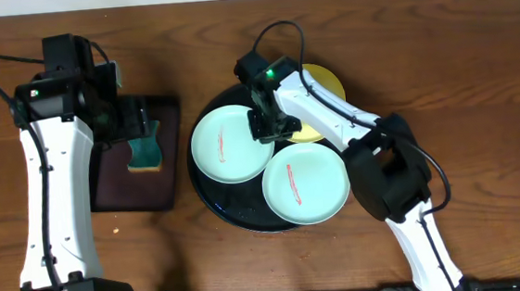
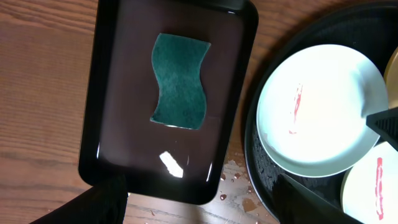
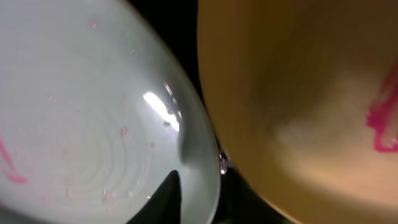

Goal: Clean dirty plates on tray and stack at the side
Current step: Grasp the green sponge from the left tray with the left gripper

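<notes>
seemingly right hand [image 1: 264, 130] touches mint plate [image 1: 223, 150].

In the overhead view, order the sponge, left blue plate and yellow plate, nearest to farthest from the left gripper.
From the left gripper:
1. The sponge, beside it on the small brown tray.
2. The left blue plate, on the black tray's left side.
3. The yellow plate, at that tray's far edge.

Wooden table [image 1: 476, 54], round black tray [image 1: 233, 210], small brown tray [image 1: 119, 189]
</notes>
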### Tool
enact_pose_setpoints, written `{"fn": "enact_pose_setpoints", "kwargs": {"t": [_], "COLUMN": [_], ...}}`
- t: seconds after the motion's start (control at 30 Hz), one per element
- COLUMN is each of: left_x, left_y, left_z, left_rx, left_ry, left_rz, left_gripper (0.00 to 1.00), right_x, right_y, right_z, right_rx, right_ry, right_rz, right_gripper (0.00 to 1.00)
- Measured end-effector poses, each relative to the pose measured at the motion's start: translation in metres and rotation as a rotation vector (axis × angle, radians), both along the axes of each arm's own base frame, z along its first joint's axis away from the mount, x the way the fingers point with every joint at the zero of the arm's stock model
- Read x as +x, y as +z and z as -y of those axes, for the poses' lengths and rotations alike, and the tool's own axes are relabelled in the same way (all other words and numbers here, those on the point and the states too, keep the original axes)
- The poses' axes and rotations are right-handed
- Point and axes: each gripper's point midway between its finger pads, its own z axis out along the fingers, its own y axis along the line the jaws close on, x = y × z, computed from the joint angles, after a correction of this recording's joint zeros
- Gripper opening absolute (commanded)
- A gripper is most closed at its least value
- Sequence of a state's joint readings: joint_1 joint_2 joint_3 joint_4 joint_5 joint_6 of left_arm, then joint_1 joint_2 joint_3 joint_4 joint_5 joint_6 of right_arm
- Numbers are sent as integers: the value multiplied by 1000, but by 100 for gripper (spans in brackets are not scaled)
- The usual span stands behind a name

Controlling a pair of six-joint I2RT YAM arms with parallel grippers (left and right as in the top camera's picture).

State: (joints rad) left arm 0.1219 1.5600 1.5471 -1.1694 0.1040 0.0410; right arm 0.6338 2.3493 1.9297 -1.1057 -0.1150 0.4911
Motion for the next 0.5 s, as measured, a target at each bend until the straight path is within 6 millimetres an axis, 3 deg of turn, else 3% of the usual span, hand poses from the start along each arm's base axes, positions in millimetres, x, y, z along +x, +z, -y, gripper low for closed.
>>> {"fn": "enact_pose_setpoints", "kwargs": {"t": [0.2,0.5], "left_x": [3,13], "left_y": [0,3], "left_z": [-1,-7], "left_rx": [4,36], "left_ry": [0,10], "left_rz": [10,51], "left_gripper": [75,76], "right_x": [3,10], "right_y": [-6,-6], "right_z": [1,-4], "right_rx": [-15,9], "right_ry": [-5,-8], "right_rz": [10,45], "right_gripper": [1,1]}}
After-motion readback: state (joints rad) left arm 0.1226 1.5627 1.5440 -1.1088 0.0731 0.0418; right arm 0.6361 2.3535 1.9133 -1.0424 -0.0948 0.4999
